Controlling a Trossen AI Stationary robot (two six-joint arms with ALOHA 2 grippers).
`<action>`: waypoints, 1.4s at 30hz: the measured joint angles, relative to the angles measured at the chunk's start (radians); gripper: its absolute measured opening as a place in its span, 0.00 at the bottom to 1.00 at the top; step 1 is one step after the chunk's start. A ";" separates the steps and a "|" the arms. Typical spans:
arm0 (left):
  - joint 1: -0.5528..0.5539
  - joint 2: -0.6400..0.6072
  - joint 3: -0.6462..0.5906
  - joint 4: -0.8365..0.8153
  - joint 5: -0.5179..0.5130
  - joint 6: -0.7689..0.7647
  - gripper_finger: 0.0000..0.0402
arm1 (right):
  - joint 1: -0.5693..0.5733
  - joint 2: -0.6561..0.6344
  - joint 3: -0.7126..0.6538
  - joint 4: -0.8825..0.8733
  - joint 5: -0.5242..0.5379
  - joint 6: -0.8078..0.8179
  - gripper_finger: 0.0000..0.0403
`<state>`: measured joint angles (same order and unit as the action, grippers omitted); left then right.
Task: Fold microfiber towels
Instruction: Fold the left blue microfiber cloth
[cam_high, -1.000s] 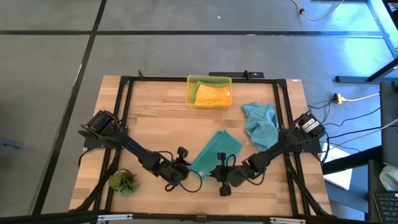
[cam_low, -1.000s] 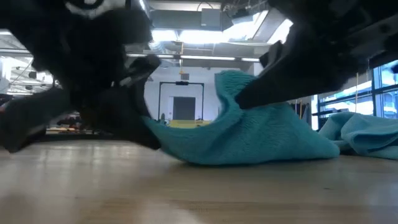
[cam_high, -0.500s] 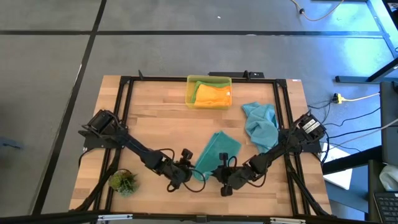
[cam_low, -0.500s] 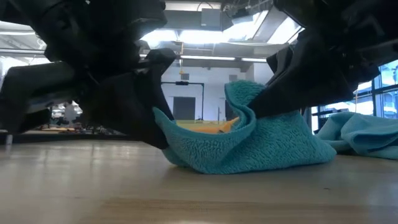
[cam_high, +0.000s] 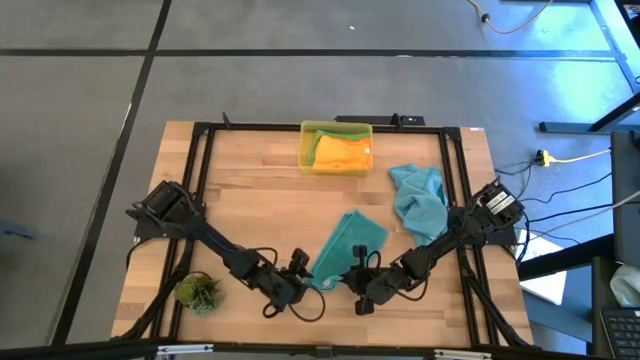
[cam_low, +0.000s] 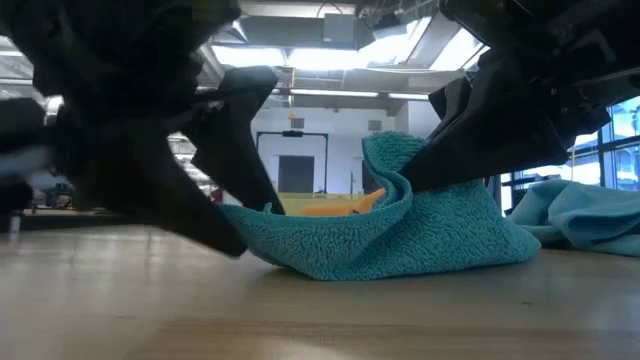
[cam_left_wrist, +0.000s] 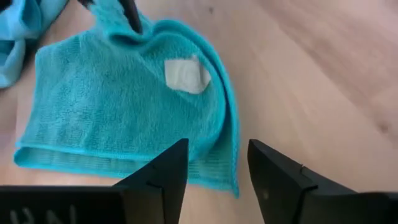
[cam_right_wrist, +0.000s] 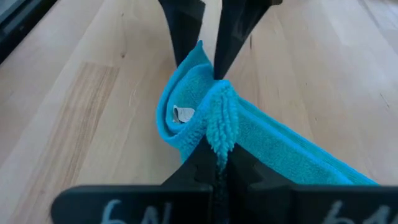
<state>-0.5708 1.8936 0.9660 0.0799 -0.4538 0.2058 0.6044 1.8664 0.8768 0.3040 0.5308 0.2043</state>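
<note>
A teal microfiber towel (cam_high: 345, 243) lies near the table's front middle, with a white label (cam_left_wrist: 185, 74) on it. My right gripper (cam_high: 357, 272) is shut on its near edge. My left gripper (cam_left_wrist: 217, 165) stands open at the towel's near left corner (cam_left_wrist: 231, 183), one finger on each side of it. A second teal towel (cam_high: 418, 198) lies crumpled at the right. An orange towel (cam_high: 343, 152) lies in the yellow bin (cam_high: 306, 150). My left gripper is open at the towel's near left corner; I cannot tell whether a finger touches the cloth. My right gripper pinches a bunched fold of the towel's near edge (cam_right_wrist: 217, 121) between its two fingers, slanting down from the far right. That fold (cam_low: 385, 160) and the near left corner are raised off the table, and the rest of the towel lies on the wood.
A small green plant tuft (cam_high: 198, 292) sits at the near left corner. The yellow bin stands at the far middle edge. A black frame (cam_high: 200, 180) runs around the tabletop. Bare wood (cam_high: 260, 200) lies between the bin and the grippers.
My left gripper has opened and let go of the towel's near left corner, which is still raised off the table between its fingers. Before that it held the corner, and the near edge was already bunched into a raised fold. My right gripper has stayed shut.
</note>
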 joint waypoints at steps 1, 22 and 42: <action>-0.003 0.006 -0.002 0.003 -0.012 0.018 0.39 | 0.000 0.000 0.000 0.000 0.000 0.001 0.02; 0.030 0.085 -0.001 0.128 -0.079 0.083 0.03 | 0.000 0.000 0.000 0.001 -0.094 -0.003 0.11; 0.049 0.085 -0.002 0.129 -0.082 0.066 0.00 | 0.070 0.000 0.010 0.006 -0.141 -0.006 0.35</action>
<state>-0.5222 1.9789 0.9642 0.2092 -0.5353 0.2722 0.6742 1.8665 0.8867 0.3105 0.3897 0.1981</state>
